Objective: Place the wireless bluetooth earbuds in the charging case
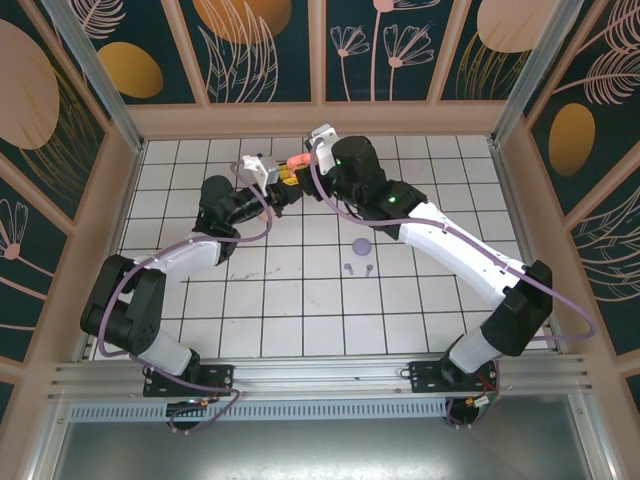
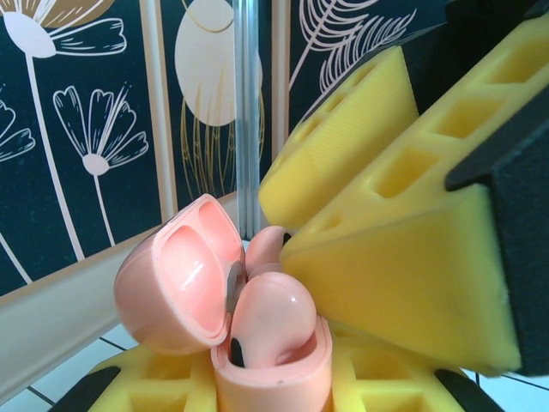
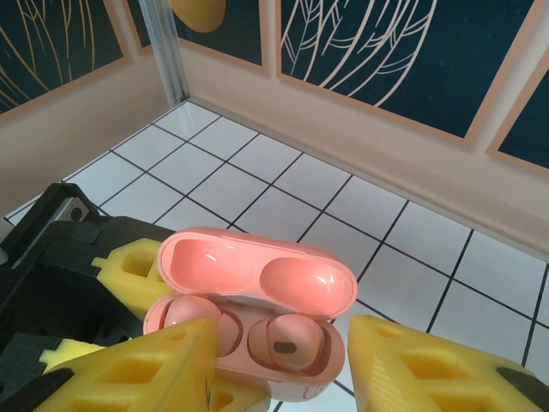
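Right wrist view: your left tool (image 2: 273, 384) clenches the charging case (image 3: 257, 275) steady. Right tool (image 3: 285, 378) hangs released above it

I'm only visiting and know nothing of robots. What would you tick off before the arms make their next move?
1. Left gripper shut on the pink charging case: ok.
2. Lid open: ok.
3. Two pink earbuds seated in their wells: ok.
4. Right gripper open, straddling the case: ok.
5. Its fingers clear of the case: cannot tell.
6. Two purple earbuds cased: not ok, loose on the table.
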